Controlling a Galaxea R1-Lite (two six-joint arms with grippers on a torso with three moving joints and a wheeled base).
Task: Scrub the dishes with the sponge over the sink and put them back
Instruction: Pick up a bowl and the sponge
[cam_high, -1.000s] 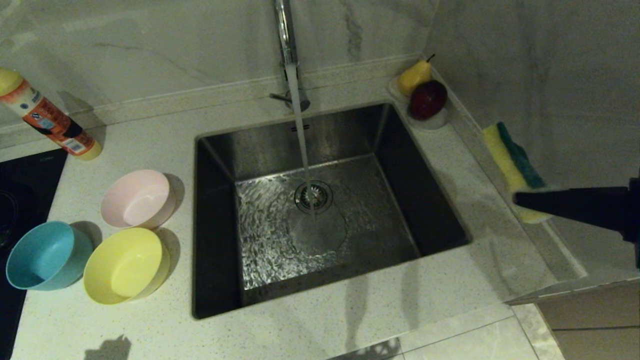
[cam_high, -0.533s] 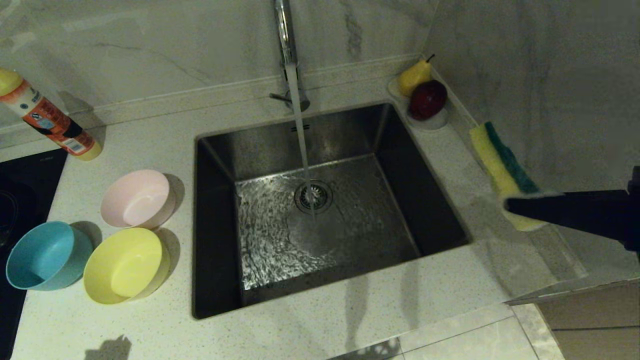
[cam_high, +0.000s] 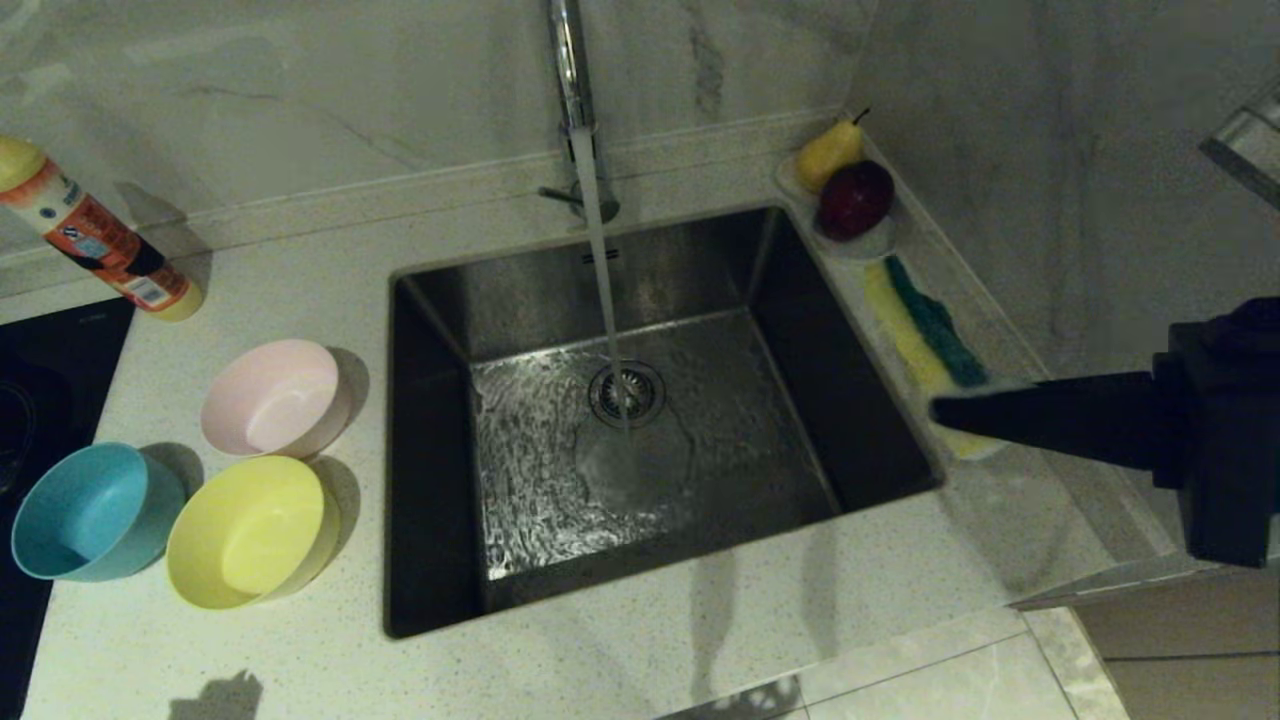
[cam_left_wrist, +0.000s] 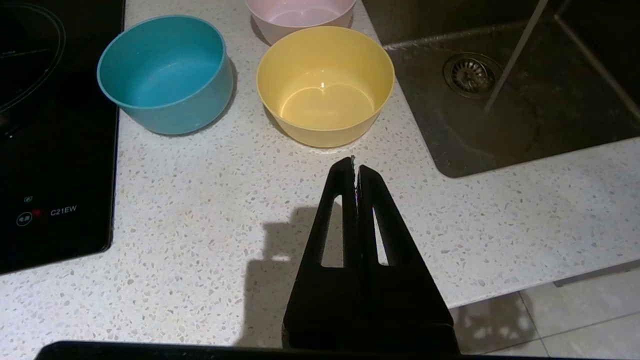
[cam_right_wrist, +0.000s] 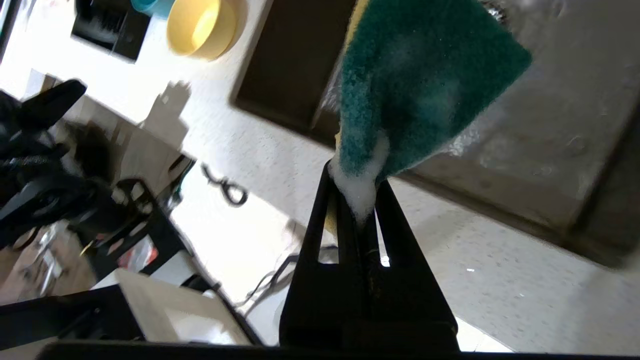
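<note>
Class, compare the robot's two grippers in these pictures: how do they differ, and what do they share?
The right gripper pinches the sponge; the left gripper holds nothing. The right gripper reaches near the sink's right rim; the left gripper hovers over the countertop, near the yellow bowl. Both are black and shut.

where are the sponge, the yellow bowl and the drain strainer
sponge (cam_high: 935, 325): head view, on its dark green scouring face
yellow bowl (cam_left_wrist: 325, 85): left wrist view, on the inner wall above its floor
drain strainer (cam_high: 627, 392): head view, on its middle
</note>
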